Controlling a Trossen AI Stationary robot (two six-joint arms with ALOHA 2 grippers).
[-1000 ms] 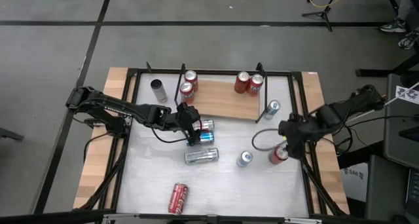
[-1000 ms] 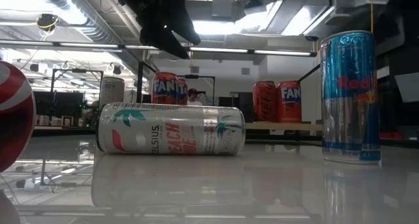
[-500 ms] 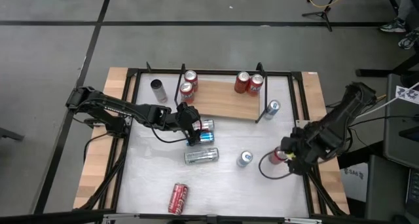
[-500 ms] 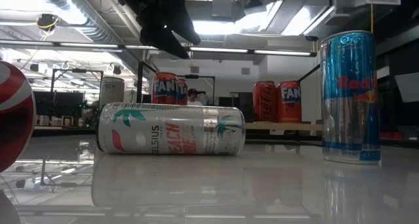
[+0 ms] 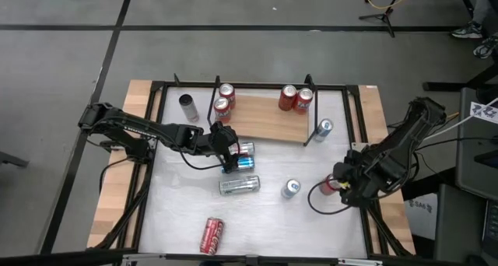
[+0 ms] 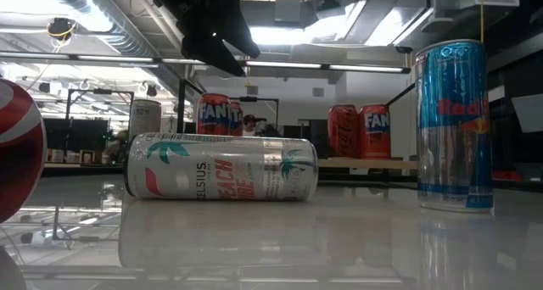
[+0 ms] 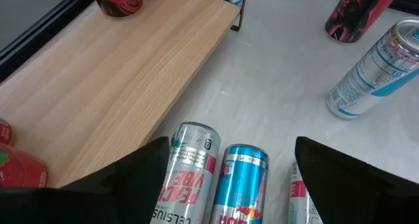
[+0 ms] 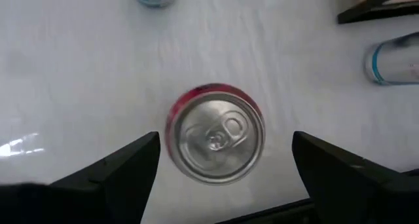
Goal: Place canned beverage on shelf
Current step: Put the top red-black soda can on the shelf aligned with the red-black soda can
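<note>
Right gripper (image 8: 219, 178) coming down over an upright red can (image 8: 217, 135) near the table's right edge, fingers spread wide, can not gripped. Left gripper (image 7: 229, 178) also gaping, over two cans lying (image 7: 241, 185) just in front of the shelf (image 5: 264, 120). Four cans on that board already.

Upright red can (image 8: 215, 133) stands on the table, well apart from the wooden shelf (image 5: 264, 120).
</note>
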